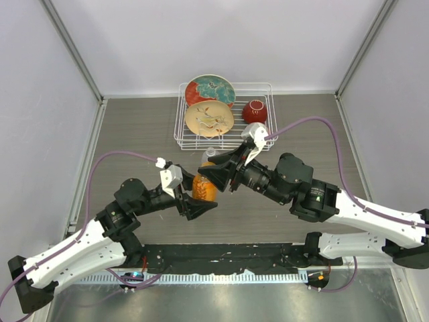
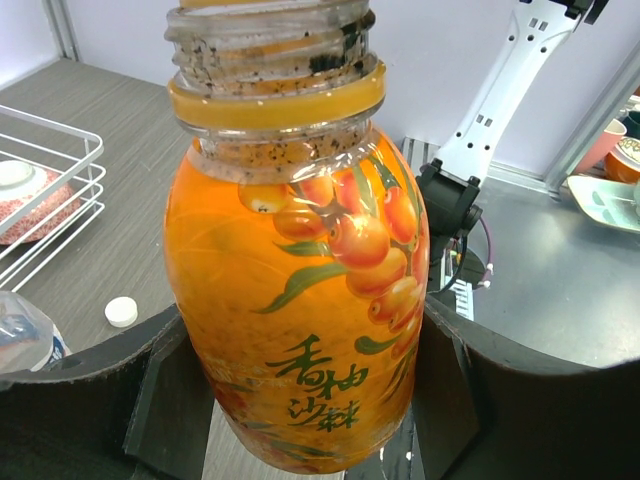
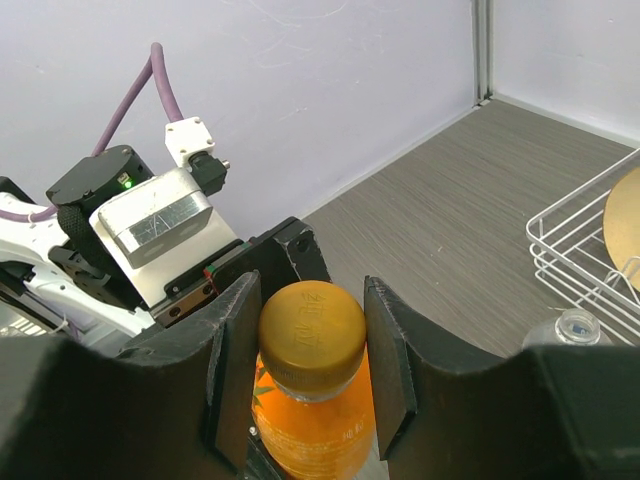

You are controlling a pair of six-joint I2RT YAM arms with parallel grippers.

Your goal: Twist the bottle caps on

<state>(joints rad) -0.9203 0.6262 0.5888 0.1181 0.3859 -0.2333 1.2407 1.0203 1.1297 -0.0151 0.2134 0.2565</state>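
Grey surface (image 1: 134, 134), white walls. Left tool (image 2: 305, 400) clamped round upright orange bottle (image 2: 290, 300). Right tool (image 3: 312, 350) pinching orange cap (image 3: 312, 325) atop neck; threads below exposed, likely not screwed down. White cap (image 2: 121, 311) loose on surface, clear bottle (image 3: 572, 330) uncapped: both caps left to do

The table (image 1: 134, 134) has a grey top with a wood grain. At its far edge stands a white wire rack (image 1: 251, 90), and just in front of it the clear bottle (image 1: 210, 155) stands upright, its mouth open. A small white cap (image 2: 121, 311) lies flat on the table near this bottle.
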